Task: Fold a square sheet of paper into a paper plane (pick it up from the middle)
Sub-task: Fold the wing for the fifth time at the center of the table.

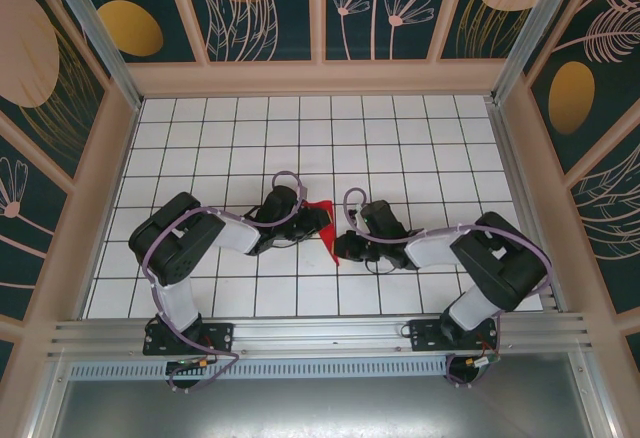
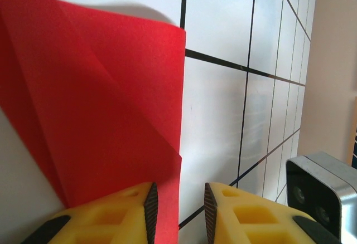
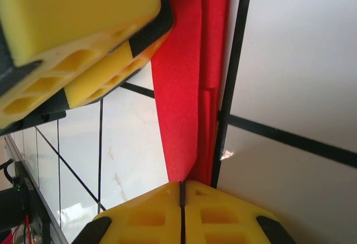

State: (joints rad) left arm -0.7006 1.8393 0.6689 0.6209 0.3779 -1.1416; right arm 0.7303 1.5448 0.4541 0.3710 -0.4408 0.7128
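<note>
The red paper (image 1: pixel 322 212) lies partly folded on the white grid table (image 1: pixel 300 138) between my two grippers, with layered folds and a crease. In the left wrist view the paper (image 2: pixel 100 105) runs under my left finger (image 2: pixel 128 210), its straight edge in the gap between the jaws. My left gripper (image 2: pixel 180 205) stands partly open over it, seen from above at the paper's left side (image 1: pixel 303 224). My right gripper (image 3: pixel 182 191) is shut, and the narrow folded end of the paper (image 3: pixel 181 88) runs into the seam between its pads. From above the right gripper (image 1: pixel 347 247) sits at the paper's lower end.
A yellow finger of the left gripper (image 3: pixel 83 32) hangs close over the paper in the right wrist view. Both arms (image 1: pixel 190 243) (image 1: pixel 480 253) reach inward from the near rail (image 1: pixel 320 333). Walls (image 1: pixel 320 78) close the table on three sides.
</note>
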